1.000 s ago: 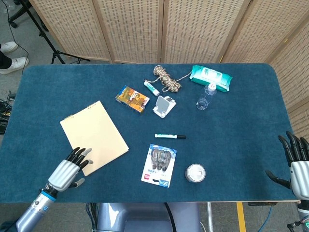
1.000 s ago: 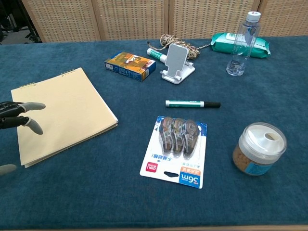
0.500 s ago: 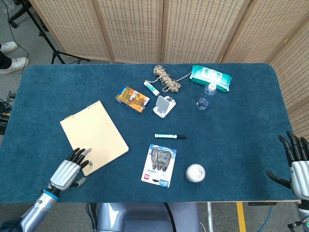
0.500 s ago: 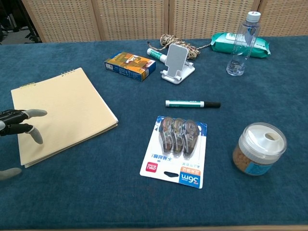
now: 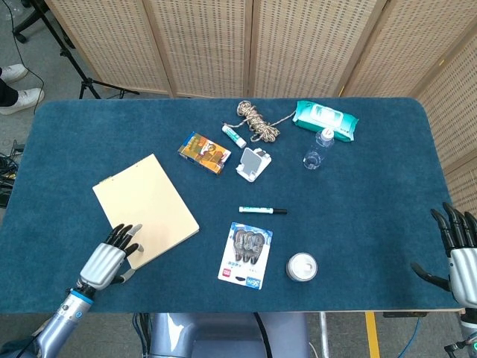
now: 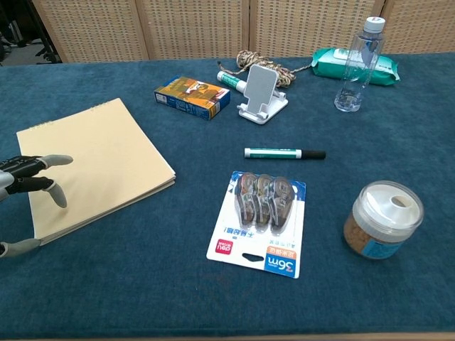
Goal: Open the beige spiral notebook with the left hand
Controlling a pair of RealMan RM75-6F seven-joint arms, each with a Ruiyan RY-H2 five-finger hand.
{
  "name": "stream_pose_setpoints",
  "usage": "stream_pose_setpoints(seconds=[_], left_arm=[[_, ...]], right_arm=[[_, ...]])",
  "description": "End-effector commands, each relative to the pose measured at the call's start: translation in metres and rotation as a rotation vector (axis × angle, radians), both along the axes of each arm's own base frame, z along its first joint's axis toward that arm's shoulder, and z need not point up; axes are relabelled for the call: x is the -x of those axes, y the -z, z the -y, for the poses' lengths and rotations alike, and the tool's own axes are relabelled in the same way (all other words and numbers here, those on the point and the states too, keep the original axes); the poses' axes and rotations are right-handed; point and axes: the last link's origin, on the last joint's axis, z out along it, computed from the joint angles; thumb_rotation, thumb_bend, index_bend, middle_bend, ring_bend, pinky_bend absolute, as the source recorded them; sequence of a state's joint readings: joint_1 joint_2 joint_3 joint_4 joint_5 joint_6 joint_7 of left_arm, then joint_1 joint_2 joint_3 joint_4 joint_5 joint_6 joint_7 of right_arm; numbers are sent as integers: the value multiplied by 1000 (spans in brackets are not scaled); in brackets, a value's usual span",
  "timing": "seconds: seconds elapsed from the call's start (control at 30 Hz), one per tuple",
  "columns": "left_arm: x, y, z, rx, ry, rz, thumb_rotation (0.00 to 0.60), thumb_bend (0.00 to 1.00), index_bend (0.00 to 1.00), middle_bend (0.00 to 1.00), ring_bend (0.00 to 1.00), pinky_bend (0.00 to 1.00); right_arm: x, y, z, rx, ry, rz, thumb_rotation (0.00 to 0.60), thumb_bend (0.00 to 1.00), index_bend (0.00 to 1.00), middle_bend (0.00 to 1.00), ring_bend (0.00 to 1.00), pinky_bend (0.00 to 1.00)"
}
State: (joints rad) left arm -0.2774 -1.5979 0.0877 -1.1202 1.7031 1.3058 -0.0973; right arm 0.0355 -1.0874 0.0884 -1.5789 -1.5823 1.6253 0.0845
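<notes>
The beige spiral notebook (image 5: 145, 208) (image 6: 96, 166) lies closed and flat on the left part of the blue table, its spiral along the far edge. My left hand (image 5: 108, 260) (image 6: 25, 186) is at the notebook's near corner, fingers spread and reaching over the cover's edge; whether the fingertips touch the cover is unclear. It holds nothing. My right hand (image 5: 458, 246) hovers at the table's right front edge, fingers apart and empty; only the head view shows it.
Right of the notebook lie a blister pack (image 5: 247, 253), a marker (image 5: 262, 210), a round jar (image 5: 302, 266). Further back are a small orange box (image 5: 203, 152), phone stand (image 5: 253, 164), rope coil (image 5: 257, 119), bottle (image 5: 318, 149) and wipes pack (image 5: 325, 119).
My left hand has moved slightly down and right, further in toward the notebook's near corner. The notebook stays closed. The right hand has not moved.
</notes>
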Motion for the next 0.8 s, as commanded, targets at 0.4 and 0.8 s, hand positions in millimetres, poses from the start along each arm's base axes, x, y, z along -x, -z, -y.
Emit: stream_pose_setpoints(seconds=[0.4,0.8], left_arm=[[2,4,-3,3,-20,1,600,332,523,0,0,0],[3,5,-5,-8,-34,8,600,403,635,0,0,0]], right_arm=[[0,-1,0,-3,2,4,600,0,18,0,0,0],[1,-2,0,-3,5,13,600,0,22,0,0,0]])
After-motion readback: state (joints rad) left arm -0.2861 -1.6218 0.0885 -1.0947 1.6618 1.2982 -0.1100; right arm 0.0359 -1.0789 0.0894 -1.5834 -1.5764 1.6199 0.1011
